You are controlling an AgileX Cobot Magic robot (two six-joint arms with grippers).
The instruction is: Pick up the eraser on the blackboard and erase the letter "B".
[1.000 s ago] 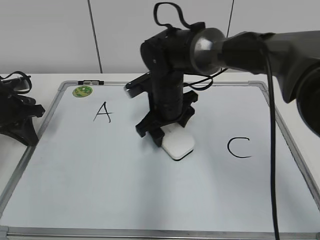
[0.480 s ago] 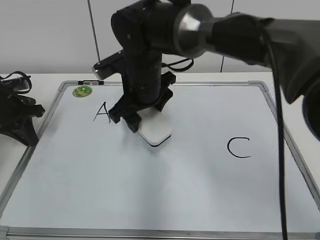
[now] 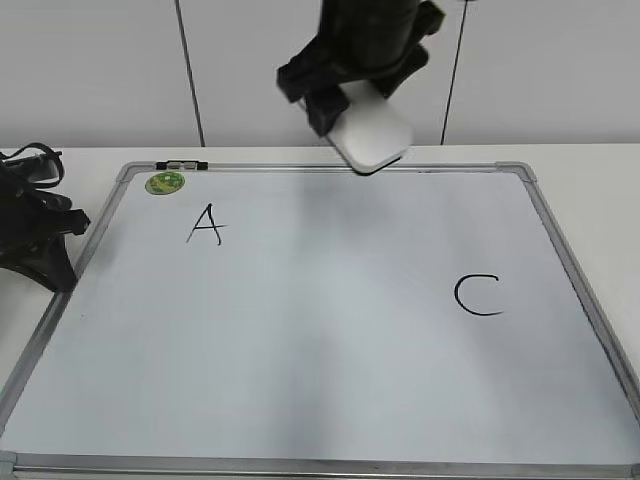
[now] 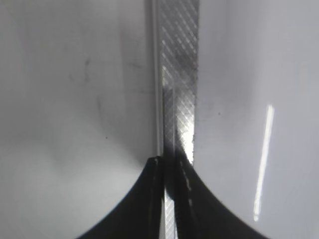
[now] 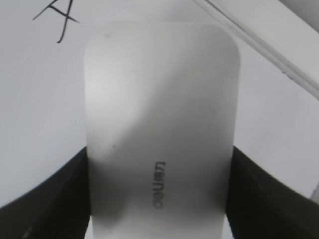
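Note:
My right gripper (image 3: pixel 345 95) is shut on the white eraser (image 3: pixel 372 133) and holds it high above the far edge of the blackboard (image 3: pixel 330 400). In the right wrist view the eraser (image 5: pixel 159 129) fills the frame between the two black fingers (image 5: pixel 159 199), grey lettering on top. The board shows a black "A" (image 3: pixel 206 224) and a black "C" (image 3: pixel 477 295); the "A" (image 5: pixel 59 15) also shows in the right wrist view. No letter "B" is visible; the board's middle is blank. My left gripper (image 4: pixel 170 167) is shut and empty over the board's metal frame (image 4: pixel 178 74), at the far left of the exterior view (image 3: pixel 40 235).
A small round green magnet (image 3: pixel 165 182) sits at the board's far left corner, with a dark clip (image 3: pixel 182 165) on the frame beside it. The white table (image 3: pixel 590 190) surrounds the board, a grey wall behind it.
My right gripper has lifted the eraser off the middle of the board, moving it left and then up and away to the far edge. The left arm has not moved.

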